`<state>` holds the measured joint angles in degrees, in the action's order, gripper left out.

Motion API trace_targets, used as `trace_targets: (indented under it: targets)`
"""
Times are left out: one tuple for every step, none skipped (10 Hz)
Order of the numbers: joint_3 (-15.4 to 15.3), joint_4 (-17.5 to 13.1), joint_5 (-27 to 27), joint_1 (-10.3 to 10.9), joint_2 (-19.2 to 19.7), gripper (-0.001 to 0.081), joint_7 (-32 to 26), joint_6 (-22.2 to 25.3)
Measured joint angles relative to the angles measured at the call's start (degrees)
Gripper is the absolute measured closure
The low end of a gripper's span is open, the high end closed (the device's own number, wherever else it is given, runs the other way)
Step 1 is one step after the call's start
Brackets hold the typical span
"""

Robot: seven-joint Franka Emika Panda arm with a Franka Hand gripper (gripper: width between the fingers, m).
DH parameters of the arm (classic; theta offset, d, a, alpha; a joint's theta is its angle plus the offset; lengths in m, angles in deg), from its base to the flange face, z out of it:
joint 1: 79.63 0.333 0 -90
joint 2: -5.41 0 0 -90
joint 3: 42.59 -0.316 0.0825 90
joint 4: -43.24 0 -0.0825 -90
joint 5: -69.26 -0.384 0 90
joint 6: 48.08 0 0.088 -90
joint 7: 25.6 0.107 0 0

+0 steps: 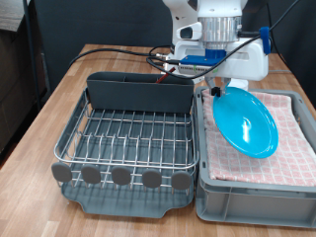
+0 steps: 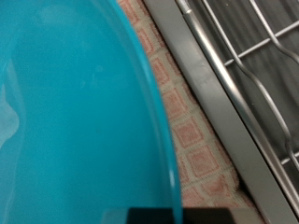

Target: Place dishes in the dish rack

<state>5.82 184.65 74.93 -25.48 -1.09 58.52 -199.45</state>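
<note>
Plate [image 1: 246, 122] tilted, lifted above cloth-lined tub [image 1: 212, 188], beside rack [image 1: 126, 138], apparently gripped at rim by gripper [image 1: 219, 89]; fingers closed.

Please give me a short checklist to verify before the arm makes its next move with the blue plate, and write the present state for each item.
1. Blue plate is off the pink checked cloth: ok, it hangs tilted above the grey tub.
2. Gripper has the plate between its fingers: ok, the fingertips show at the plate's rim in both views; the gripper sits at the plate's upper edge.
3. Dish rack has free wire slots: ok, no dish shows on the grid.
4. Plate is apart from the rack's rim: ok, the wrist view shows cloth between them.
5. Cup and spoon located: cannot tell, neither shows clearly in either view.
</note>
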Motion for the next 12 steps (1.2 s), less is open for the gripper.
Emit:
trace_targets:
  targets:
    - [-0.8, -0.1, 2.9, -0.8, -1.3, 0.0787, 1.8, 1.8]
    - [-1.7, -0.4, 5.5, -1.6, -2.4, 0.0787, 3.5, 3.8]
    - [-2.6, -0.8, 7.7, -2.2, -3.3, 0.0787, 4.9, 6.2]
    - [-3.7, -1.7, 10.3, -2.8, -3.8, 0.0787, 6.4, 9.4]
    - [-4.8, -2.8, 12.7, -3.1, -4.2, 0.0787, 7.8, 12.8]
    - [-5.9, -4.1, 14.9, -3.3, -4.5, 0.0787, 9.3, 16.2]
    - [-7.1, -5.5, 16.9, -3.4, -4.8, 0.0787, 10.9, 19.8]
    - [-7.7, -6.6, 16.3, -3.3, -5.0, 0.0787, 11.4, 20.5]
    - [-7.9, -7.2, 15.2, -3.3, -5.5, 0.0787, 11.5, 20.3]
    - [-8.3, -7.6, 16.3, -3.5, -5.7, 0.0787, 12.3, 21.1]
    - [-8.8, -7.8, 17.2, -3.7, -5.7, 0.0787, 13.5, 21.9]
    - [-8.8, -7.7, 16.9, -3.7, -5.7, 0.0787, 13.3, 21.9]
